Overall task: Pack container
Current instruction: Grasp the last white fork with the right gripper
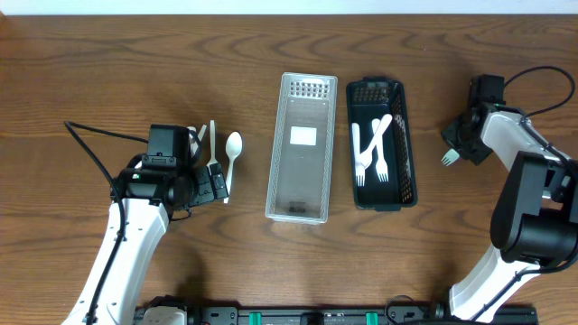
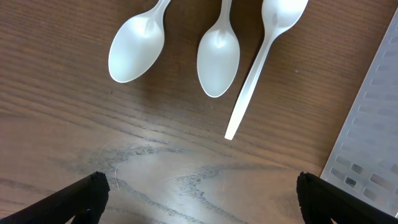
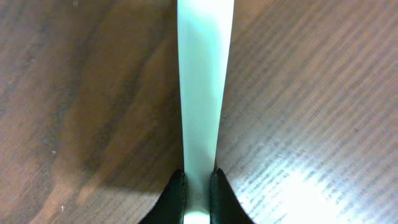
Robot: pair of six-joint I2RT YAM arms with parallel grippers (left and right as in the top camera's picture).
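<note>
Three white plastic spoons lie on the table to the left of the containers: one with its bowl at upper left [image 2: 137, 48], one in the middle [image 2: 218, 56], one with a long handle to the right [image 2: 258, 65]; the rightmost also shows in the overhead view [image 1: 232, 153]. My left gripper [image 2: 199, 199] is open and empty just below them. A clear tray [image 1: 302, 149] stands empty at centre. A black basket [image 1: 402, 153] beside it holds white forks [image 1: 370, 149]. My right gripper [image 3: 198, 186] is shut on a white fork's handle [image 3: 200, 81], its tines showing at the far right [image 1: 449, 158].
The clear tray's edge shows at the right of the left wrist view [image 2: 373, 124]. Black cables trail from both arms [image 1: 95, 149]. Bare wood lies between the basket and the right arm.
</note>
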